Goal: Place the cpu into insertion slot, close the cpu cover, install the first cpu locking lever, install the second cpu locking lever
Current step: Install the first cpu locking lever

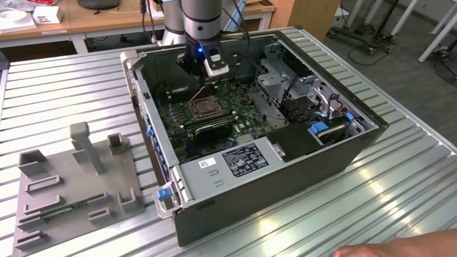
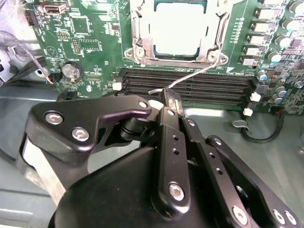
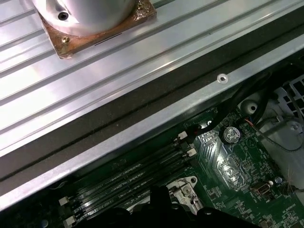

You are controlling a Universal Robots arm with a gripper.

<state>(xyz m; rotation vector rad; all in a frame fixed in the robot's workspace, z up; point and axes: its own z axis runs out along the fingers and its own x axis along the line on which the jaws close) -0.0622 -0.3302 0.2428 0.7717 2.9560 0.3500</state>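
Bench: ribbed metal, bearing open computer case.
Cpu: in insertion slot, cpu cover down.
Hand: fingers together, tip at locking lever.
Advice: push lever low, steadily, toward its catch.

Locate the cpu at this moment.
In the second wrist view the cpu sits framed by the cpu cover on the green board, beside the long black memory slots.

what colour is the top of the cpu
Pale silver-grey. The cpu shows best in the second wrist view.
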